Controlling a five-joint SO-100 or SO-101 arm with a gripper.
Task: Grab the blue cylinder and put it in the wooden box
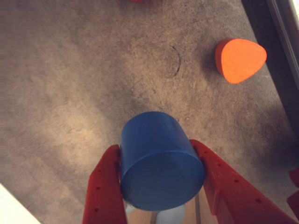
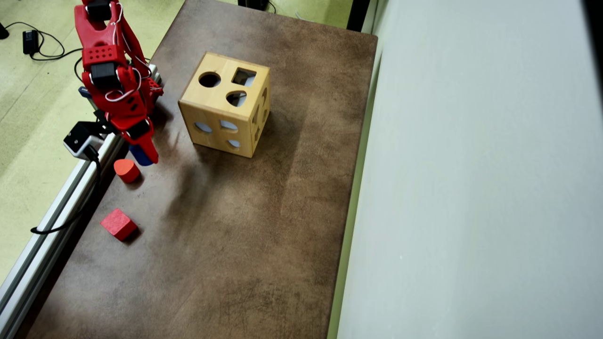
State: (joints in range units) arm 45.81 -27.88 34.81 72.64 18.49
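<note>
Overhead, arm bent down, claw (image 2: 143, 155) gripping blue cylinder (image 1: 159, 161)

A brown, mottled tabletop (image 2: 226, 226) carries the wooden box (image 2: 225, 110) toward its far end in the overhead view. Near the left edge a red rounded block (image 2: 126, 170) rests, and nearer the camera, apart from it, a red cube (image 2: 118, 224). A faint curved scratch (image 1: 176, 60) marks the surface in the wrist view.

Lab or workroom; brown table (image 2: 264, 245), floor cables (image 2: 42, 44).
</note>
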